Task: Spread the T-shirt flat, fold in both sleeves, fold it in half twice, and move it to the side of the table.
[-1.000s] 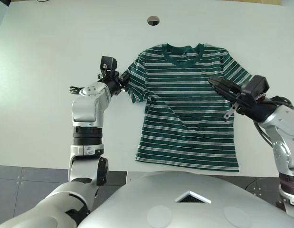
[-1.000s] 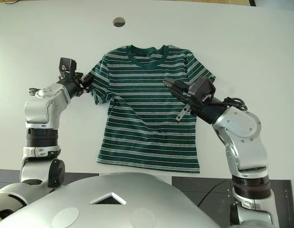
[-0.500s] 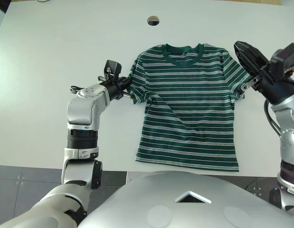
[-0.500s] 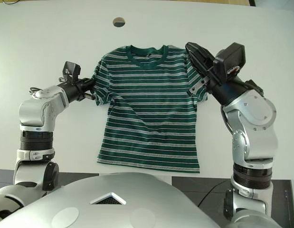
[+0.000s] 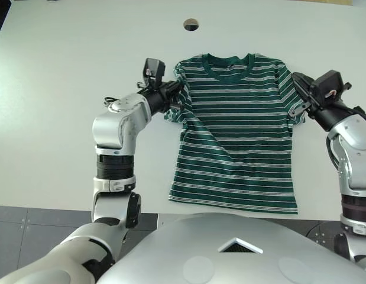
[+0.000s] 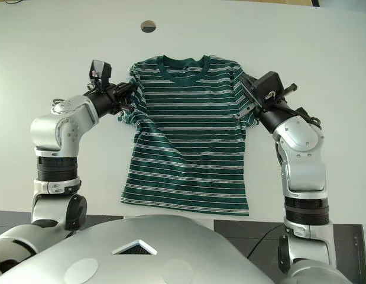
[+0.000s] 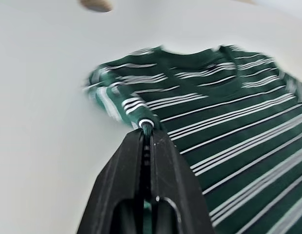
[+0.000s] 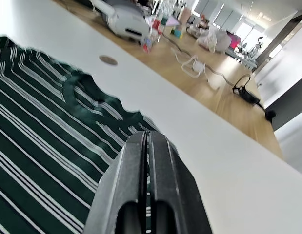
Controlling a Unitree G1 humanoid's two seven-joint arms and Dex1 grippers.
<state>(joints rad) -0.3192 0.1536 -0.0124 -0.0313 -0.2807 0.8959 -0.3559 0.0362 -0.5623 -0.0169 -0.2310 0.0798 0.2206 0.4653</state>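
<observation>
A green T-shirt [image 5: 236,136] with white stripes lies face up on the white table [image 5: 52,118], collar at the far side. My left gripper [image 5: 178,89] is shut on the shirt's left sleeve [image 7: 119,100]. In the left wrist view the fingertips [image 7: 153,134] pinch a fold of striped cloth. My right gripper [image 5: 296,80] sits at the right sleeve [image 5: 301,103], just by the shoulder. Its fingers [image 8: 158,146] are pressed together, with no cloth seen between them.
A round cable hole [image 5: 191,25] lies in the table beyond the collar. Bare table surface spreads to the left and right of the shirt. The table's near edge runs just below the shirt's hem [image 5: 230,204].
My left gripper has closed on the left sleeve. My right gripper swung from over the shirt's middle out to the right sleeve and came lower.
</observation>
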